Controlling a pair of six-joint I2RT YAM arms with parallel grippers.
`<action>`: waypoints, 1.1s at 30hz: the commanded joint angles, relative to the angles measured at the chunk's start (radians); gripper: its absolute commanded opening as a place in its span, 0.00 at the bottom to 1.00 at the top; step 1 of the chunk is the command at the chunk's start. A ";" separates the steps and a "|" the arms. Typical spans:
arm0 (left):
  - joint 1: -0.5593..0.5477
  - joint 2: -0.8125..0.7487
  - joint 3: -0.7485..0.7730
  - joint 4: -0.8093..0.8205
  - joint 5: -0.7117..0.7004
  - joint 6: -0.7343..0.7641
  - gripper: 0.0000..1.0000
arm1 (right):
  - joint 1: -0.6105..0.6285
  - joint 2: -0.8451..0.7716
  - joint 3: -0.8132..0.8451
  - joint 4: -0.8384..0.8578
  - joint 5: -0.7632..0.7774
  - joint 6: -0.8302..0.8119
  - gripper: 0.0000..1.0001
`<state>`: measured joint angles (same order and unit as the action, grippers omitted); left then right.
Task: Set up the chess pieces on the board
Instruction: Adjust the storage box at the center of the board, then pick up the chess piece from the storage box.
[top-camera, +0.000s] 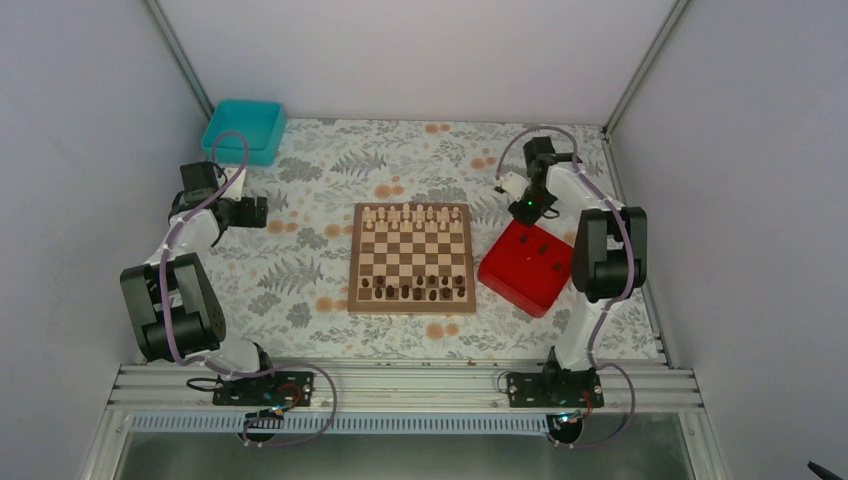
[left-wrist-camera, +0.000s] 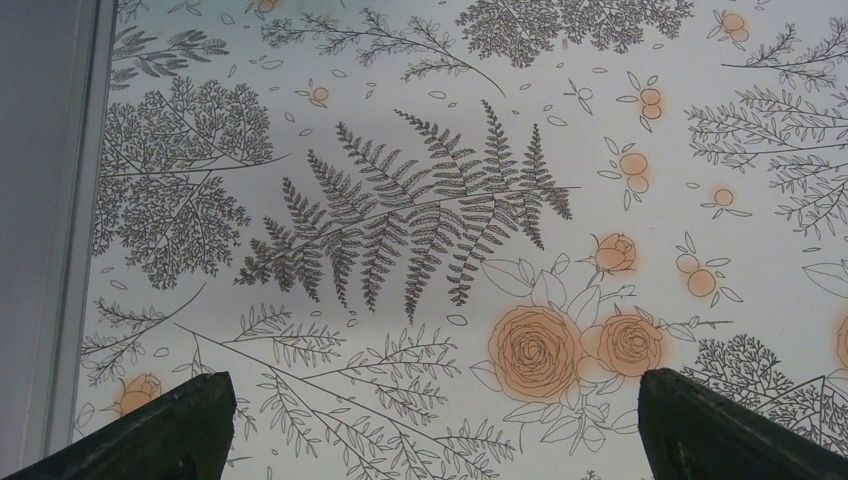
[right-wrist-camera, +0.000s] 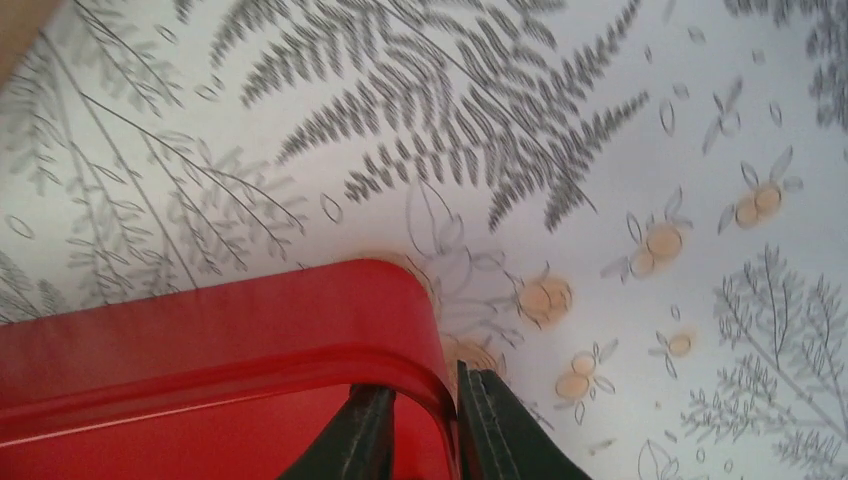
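The wooden chessboard (top-camera: 412, 258) lies at the table's middle. Several dark chess pieces (top-camera: 415, 290) stand in its two near rows, and cream pieces (top-camera: 410, 215) stand along its far rows. A few more dark pieces (top-camera: 545, 247) lie in the red tray (top-camera: 527, 268) to the right of the board. My right gripper (top-camera: 522, 207) is at the tray's far corner. In the right wrist view, this gripper (right-wrist-camera: 425, 430) straddles the red rim (right-wrist-camera: 300, 310), one finger inside and one outside, opening. My left gripper (top-camera: 255, 212) is far to the left of the board, and in the left wrist view (left-wrist-camera: 430, 430) it is wide open and empty over the tablecloth.
A teal bin (top-camera: 243, 130) stands at the back left corner. The flowered tablecloth (left-wrist-camera: 420, 220) covers the table. Grey walls close in the left, back and right sides. A metal rail (top-camera: 400, 385) runs along the near edge.
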<state>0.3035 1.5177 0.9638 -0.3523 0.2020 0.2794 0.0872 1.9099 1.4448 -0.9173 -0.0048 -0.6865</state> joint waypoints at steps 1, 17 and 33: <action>0.008 0.013 -0.002 0.017 0.010 0.000 1.00 | 0.045 0.018 0.052 -0.019 0.010 0.021 0.21; 0.009 0.026 0.003 0.017 0.009 -0.001 1.00 | 0.017 -0.262 -0.187 -0.008 -0.060 0.044 0.41; 0.009 0.014 0.004 0.013 -0.023 -0.009 1.00 | -0.004 -0.149 -0.239 0.177 -0.091 0.037 0.42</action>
<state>0.3058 1.5333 0.9638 -0.3458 0.1928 0.2790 0.0895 1.7218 1.1831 -0.7860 -0.0685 -0.6525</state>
